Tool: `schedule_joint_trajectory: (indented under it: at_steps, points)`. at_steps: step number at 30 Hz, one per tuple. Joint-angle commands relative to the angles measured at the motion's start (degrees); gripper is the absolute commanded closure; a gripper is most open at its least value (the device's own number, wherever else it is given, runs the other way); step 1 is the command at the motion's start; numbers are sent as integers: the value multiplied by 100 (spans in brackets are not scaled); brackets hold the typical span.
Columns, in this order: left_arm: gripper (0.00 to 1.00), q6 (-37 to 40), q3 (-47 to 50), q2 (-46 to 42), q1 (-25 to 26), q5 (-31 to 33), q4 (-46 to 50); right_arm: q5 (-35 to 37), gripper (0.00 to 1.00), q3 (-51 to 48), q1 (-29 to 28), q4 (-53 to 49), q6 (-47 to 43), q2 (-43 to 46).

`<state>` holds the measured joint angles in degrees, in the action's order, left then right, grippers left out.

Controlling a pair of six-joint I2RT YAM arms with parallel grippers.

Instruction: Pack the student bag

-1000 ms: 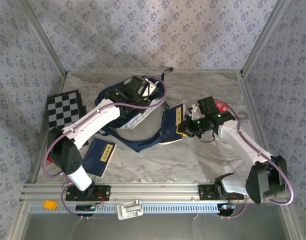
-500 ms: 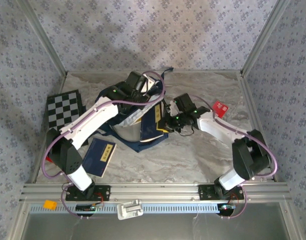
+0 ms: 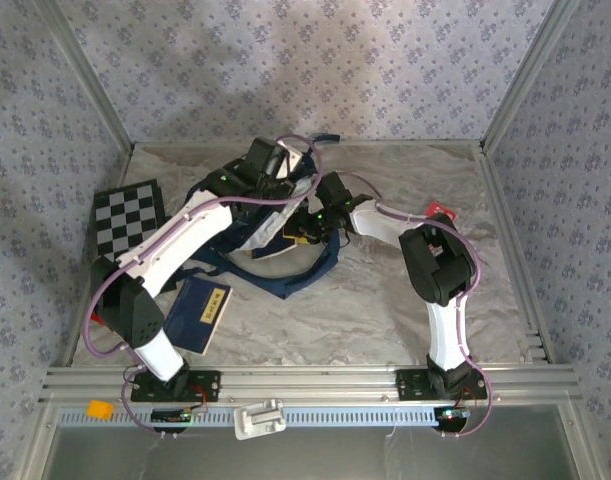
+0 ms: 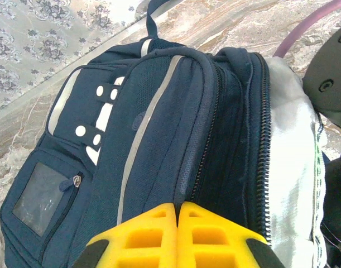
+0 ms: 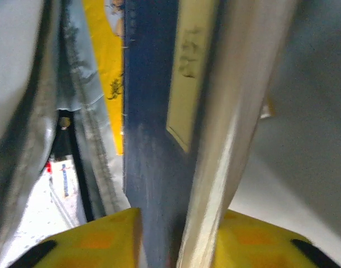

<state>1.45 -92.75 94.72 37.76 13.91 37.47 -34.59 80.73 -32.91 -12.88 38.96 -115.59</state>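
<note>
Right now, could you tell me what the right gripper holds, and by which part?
The right gripper flanks a navy booklet at its near edge; whether it clamps cannot be told.

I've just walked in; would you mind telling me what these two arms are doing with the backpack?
They are packing the student bag. The left gripper has its jaws shut on the rim beside the bag's open main compartment, apparently holding it open. The right gripper is down inside that opening with a navy booklet between its jaws; whether it is gripping or letting go is unclear. A second navy booklet lies on the table near the left arm's base, not yet packed.
</note>
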Motion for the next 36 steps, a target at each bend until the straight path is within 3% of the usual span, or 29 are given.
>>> schedule_joint_trajectory:
  at_steps: [1,8,17,19,25,30,33,36]
  points:
    - [100,-119,-242,-225,-45,-60,-371,355,56,88,0,-363,-510,172]
    - [100,-69,-237,-197,-67,-152,-414,715,52,-529,-186,-246,-356,518]
    - [100,-97,-257,-139,-70,-293,-377,1216,51,-106,-370,-444,-234,-88]
    - [100,-91,-261,-155,-72,-340,-374,1224,56,3,-429,-425,-248,-130]
    - [100,-57,-263,-199,-75,-350,-372,1638,85,259,-537,-754,-1135,5]
    - [100,-31,-244,-216,-78,-320,-374,1771,95,550,-454,-1052,-2013,-123]
    - [100,-36,-229,-210,-82,-328,-381,2202,94,769,-385,-1251,-2352,-199]
    - [100,-49,-210,-206,-76,-312,-408,2101,70,776,-241,-983,-2061,-161]
